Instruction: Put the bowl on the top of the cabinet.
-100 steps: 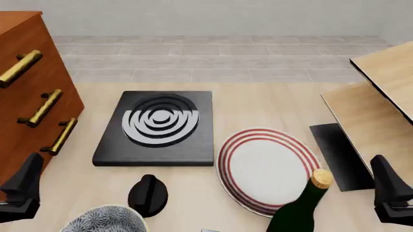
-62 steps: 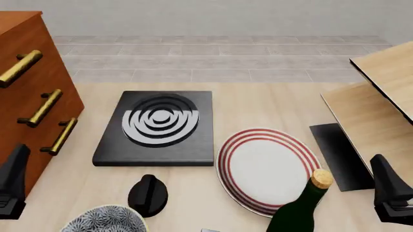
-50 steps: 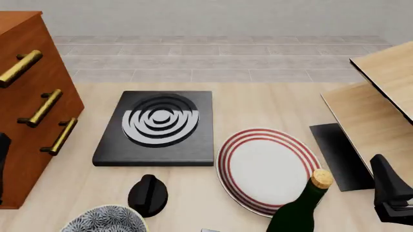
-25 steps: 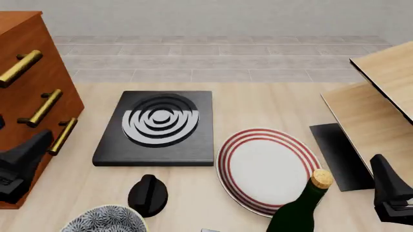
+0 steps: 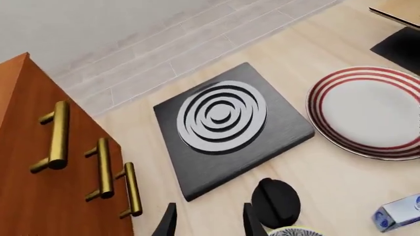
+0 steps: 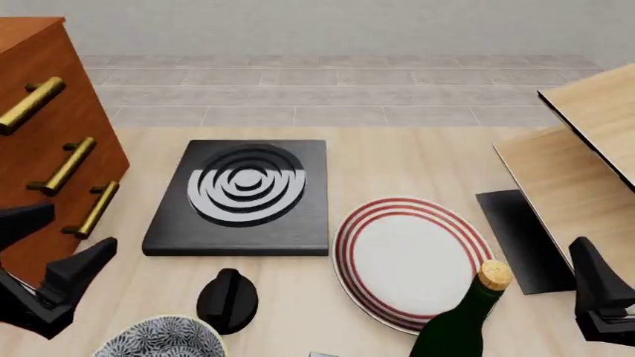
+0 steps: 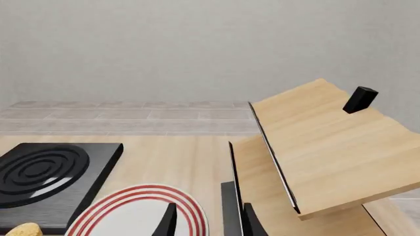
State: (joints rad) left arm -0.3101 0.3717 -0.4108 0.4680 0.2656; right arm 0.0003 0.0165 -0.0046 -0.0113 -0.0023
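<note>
Left hand [image 6: 62, 245] low at the near left, fingers parted and empty; right hand [image 6: 599, 294] at the near right edge.

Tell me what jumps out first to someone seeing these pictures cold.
The black slab with grey concentric rings sits mid-table, with the red-ringed plate to its right and nearer. At the left edge stands the reddish-brown cabinet with brass handles; the blue-patterned bowl peeks in at the front view's bottom, with the open left claw beside it and apart from it.

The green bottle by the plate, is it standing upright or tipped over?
Upright. The green bottle stands with its gold-capped neck pointing up, beside the plate.
</note>
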